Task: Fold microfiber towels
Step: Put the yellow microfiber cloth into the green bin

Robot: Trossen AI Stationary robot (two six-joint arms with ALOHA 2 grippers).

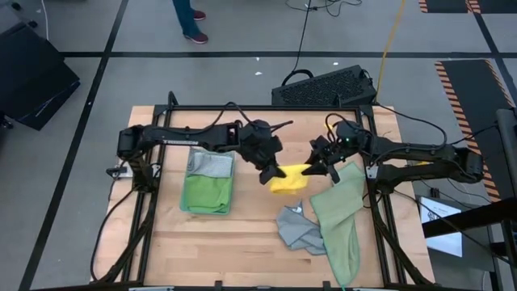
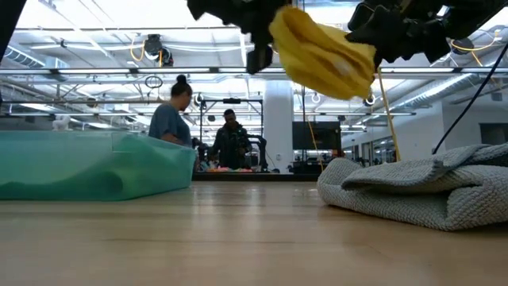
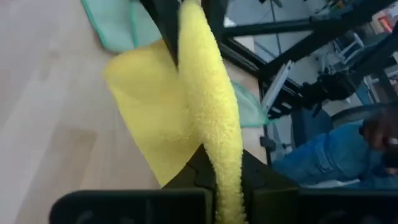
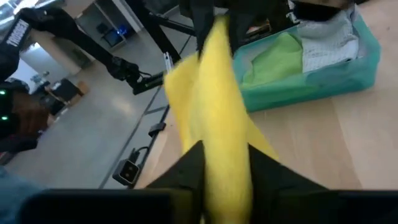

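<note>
L gripper [image 1: 271, 168]: clamped on yellow towel [image 1: 289, 179] | R gripper [image 1: 323, 167]: fingers around its other end, grip uncertain | towel aloft mid-table, beside teal bin [image 1: 187, 202] | risk: R loosens, end drops, fold sags

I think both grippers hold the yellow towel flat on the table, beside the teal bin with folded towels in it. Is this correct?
Not fully. The left gripper and right gripper do hold the yellow towel, but it hangs in the air, not flat on the table; the low view shows this. The teal bin with folded towels is indeed beside it.
</note>
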